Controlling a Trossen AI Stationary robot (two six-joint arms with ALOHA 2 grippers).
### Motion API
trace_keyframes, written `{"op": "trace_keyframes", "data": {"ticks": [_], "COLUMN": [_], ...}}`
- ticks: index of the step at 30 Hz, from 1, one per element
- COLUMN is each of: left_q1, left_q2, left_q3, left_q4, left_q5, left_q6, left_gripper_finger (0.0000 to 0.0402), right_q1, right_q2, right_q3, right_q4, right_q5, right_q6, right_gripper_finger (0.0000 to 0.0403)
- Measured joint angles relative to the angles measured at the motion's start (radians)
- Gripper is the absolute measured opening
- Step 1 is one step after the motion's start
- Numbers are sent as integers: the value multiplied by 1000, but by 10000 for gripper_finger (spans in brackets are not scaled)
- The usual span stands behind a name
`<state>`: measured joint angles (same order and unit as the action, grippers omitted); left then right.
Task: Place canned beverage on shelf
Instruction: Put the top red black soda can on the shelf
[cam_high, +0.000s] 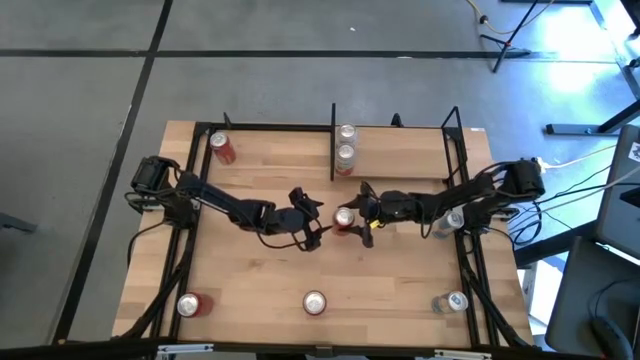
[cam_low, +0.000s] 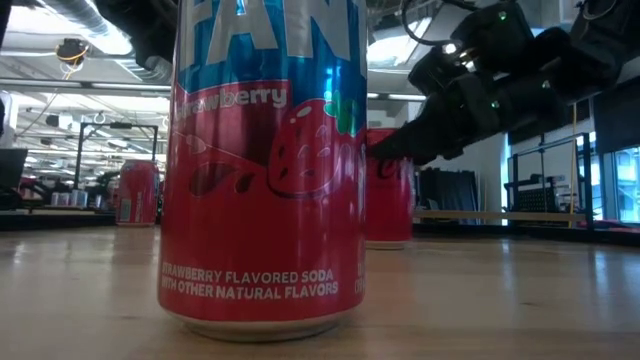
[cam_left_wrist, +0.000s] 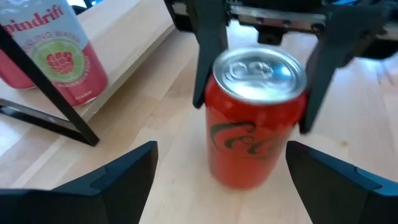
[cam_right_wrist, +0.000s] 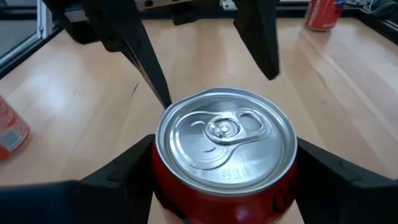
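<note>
You've got eight cans (cam_high: 344, 217) in the high view: one at table centre, two on the shelf (cam_high: 400, 128) by the divider (cam_high: 332, 140), one at the far-left corner, one by the right arm, three along the near edge. Five show red, three silver or pale. Two arms, two grippers: left gripper (cam_high: 316, 222), right gripper (cam_high: 356, 212). One shelf, one divider, one table (cam_high: 400, 280). Low view shows only three cans.

- wooden tabletop (cam_high: 250, 270), pale butcher-block planks;
- grey floor (cam_high: 80, 90) crossed by dark lines;
- black stand legs (cam_high: 510, 40) beyond the table;
- white cable (cam_high: 575, 160) trailing off the table's right.
</note>
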<state>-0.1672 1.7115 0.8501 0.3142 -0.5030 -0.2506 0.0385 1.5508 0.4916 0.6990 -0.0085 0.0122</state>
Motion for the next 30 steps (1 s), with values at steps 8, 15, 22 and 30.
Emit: {"op": "trace_keyframes", "data": {"ticks": [8, 15, 22, 30], "left_q1": [-10, -10, -10, -10], "left_q2": [0, 0, 0, 0], "left_q3": [0, 0, 0, 0], "left_q4": [0, -18, -19, -19], "left_q5": [0, 0, 0, 0], "left_q6": [1, 1, 1, 1], "left_gripper_finger": [341, 341, 341, 341], "right_q1": [-23, -181, -488, -795], "right_q2": [-260, -525, -577, -437], "right_q3": [-1, 0, 0, 26], "right_q4": [-274, -503, -515, -455], "right_q5": [15, 1, -232, -517], "right_q6": [-71, -174, -232, -213], "right_gripper_finger": [275, 272, 272, 273]}}
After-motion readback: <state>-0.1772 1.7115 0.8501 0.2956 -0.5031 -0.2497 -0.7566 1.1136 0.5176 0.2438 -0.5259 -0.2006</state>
